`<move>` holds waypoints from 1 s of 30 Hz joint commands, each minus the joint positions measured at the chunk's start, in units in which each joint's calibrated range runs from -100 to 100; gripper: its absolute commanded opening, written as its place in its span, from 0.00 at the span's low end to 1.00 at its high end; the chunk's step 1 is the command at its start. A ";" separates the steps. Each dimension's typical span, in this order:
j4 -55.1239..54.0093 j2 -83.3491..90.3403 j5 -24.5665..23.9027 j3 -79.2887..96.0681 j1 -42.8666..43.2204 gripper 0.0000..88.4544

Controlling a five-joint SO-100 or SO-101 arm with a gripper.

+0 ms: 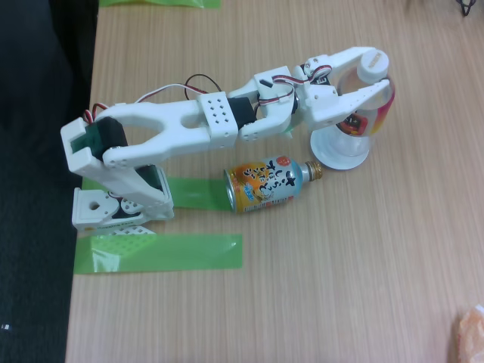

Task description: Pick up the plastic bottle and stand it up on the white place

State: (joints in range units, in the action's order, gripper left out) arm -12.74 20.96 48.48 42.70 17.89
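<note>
The job looks nearly done to me: the plastic bottle (368, 102) stands upright between the jaws (376, 76), its base down on the white place (339, 153) directly beneath them, so what is left is letting go and backing the arm away without tipping it. The jaws sit narrowly parted around the bottle's upper body, grasping it just under the white cap. On the table behind and below them, an orange bottle-can (269, 183) lies on its side, untouched.
</note>
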 commanded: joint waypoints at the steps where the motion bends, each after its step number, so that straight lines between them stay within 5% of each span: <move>1: 0.13 0.17 -0.06 -2.82 0.18 0.19; 30: 0.21 0.59 -0.01 0.71 0.18 0.19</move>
State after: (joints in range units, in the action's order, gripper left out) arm -12.57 20.96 48.48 43.70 17.89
